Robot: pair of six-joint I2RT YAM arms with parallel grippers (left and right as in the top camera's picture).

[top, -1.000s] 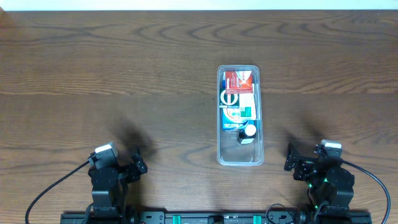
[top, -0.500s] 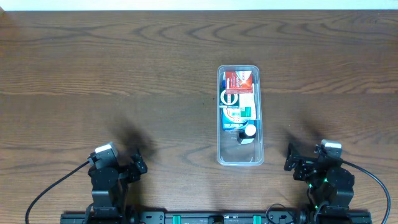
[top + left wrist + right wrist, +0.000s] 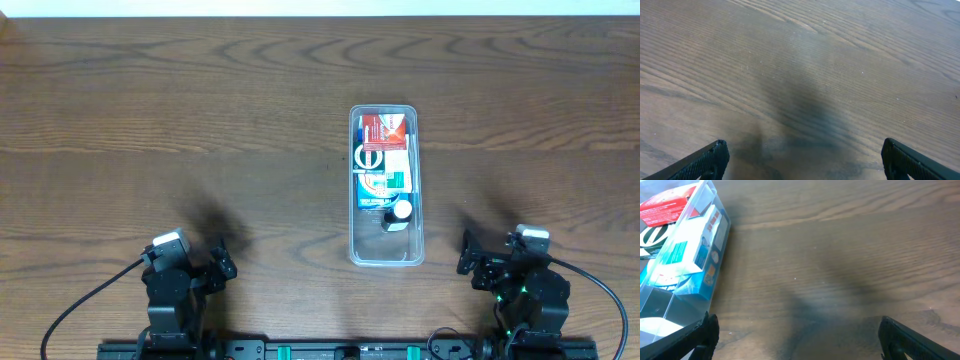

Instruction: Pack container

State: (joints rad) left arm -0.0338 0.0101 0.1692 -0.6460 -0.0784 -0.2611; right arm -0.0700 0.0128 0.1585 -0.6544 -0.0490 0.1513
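The container (image 3: 352, 205), a long clear tub, stands right of the table's middle, long side running front to back. It holds a red box (image 3: 383, 129), a white and green box (image 3: 381, 160), a teal box (image 3: 385, 183) and a small white-capped item (image 3: 399, 213); its front part is bare. It also shows at the left edge of the right wrist view (image 3: 670, 305). My left gripper (image 3: 802, 160) is open and empty over bare wood at the front left. My right gripper (image 3: 797, 335) is open and empty at the front right, just right of the container.
The wooden table (image 3: 200, 120) carries nothing else in view. Both arm bases sit at the front edge, the left arm (image 3: 175, 285) and the right arm (image 3: 520, 285).
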